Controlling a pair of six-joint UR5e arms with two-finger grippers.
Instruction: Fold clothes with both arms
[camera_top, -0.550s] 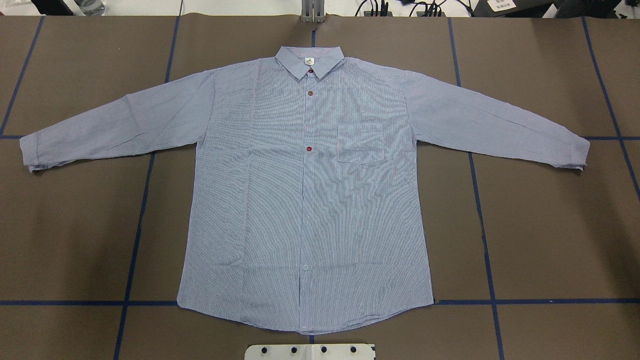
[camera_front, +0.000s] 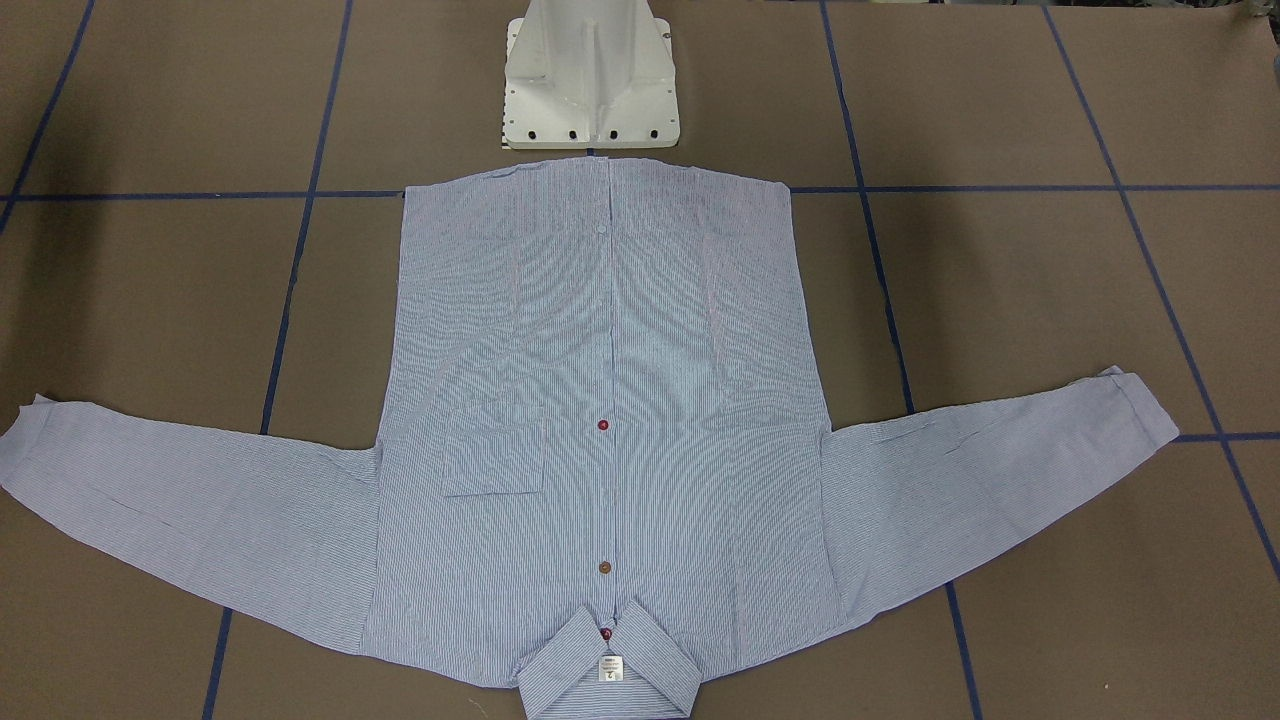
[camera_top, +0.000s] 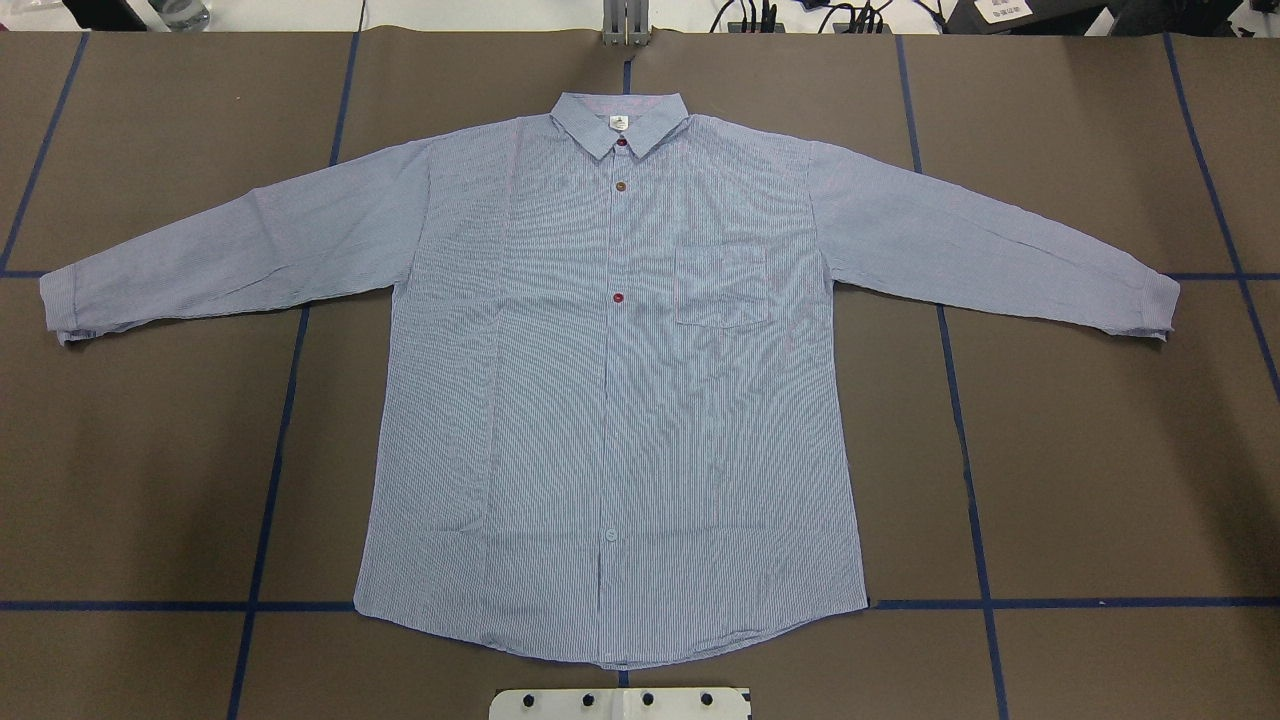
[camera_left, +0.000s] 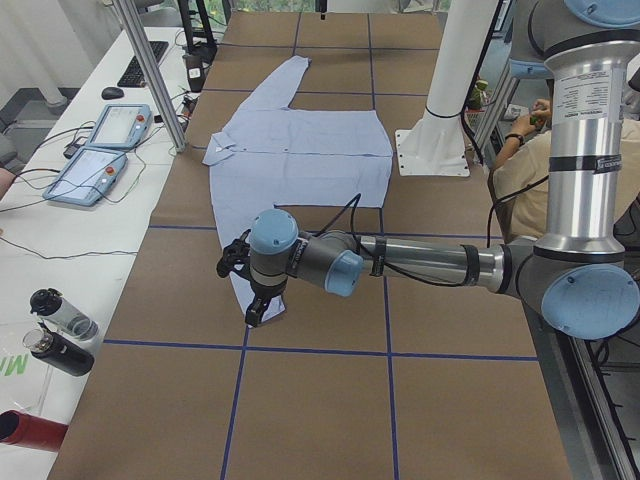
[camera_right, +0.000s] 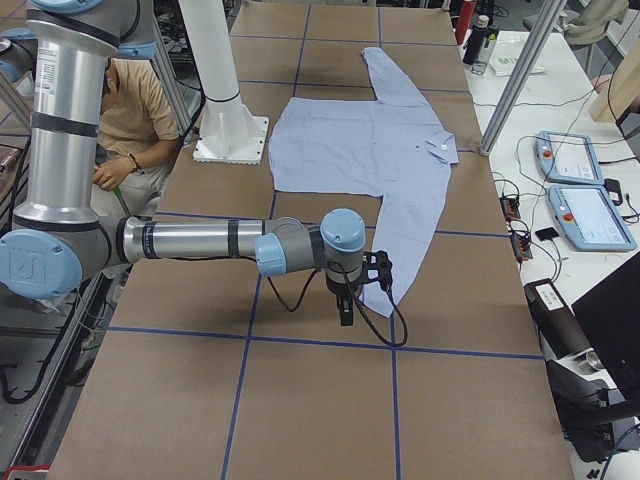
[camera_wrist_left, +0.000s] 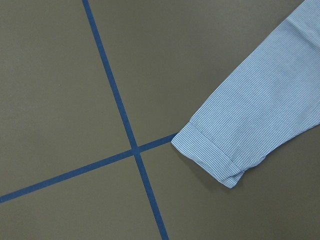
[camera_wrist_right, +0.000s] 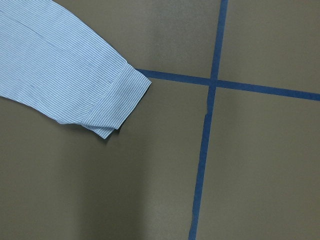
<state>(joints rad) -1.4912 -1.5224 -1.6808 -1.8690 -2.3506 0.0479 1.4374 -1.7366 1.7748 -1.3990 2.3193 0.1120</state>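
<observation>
The light-blue striped shirt (camera_top: 610, 400) lies flat and face up on the brown table, buttoned, collar at the far side, both sleeves spread out sideways. Neither arm shows in the overhead or front-facing views. In the exterior left view my left gripper (camera_left: 253, 318) hangs over the near sleeve's cuff (camera_wrist_left: 210, 155). In the exterior right view my right gripper (camera_right: 346, 316) hangs just beside the other cuff (camera_wrist_right: 112, 102). Both wrist views look down on a cuff with no fingers in the picture, so I cannot tell whether either gripper is open or shut.
The white pedestal base (camera_front: 590, 80) stands just beyond the shirt's hem. Blue tape lines (camera_top: 270, 480) grid the brown table cover. A seated person (camera_right: 130, 110) is behind the robot. Control tablets (camera_left: 100, 150) and bottles (camera_left: 60, 330) lie on the side bench.
</observation>
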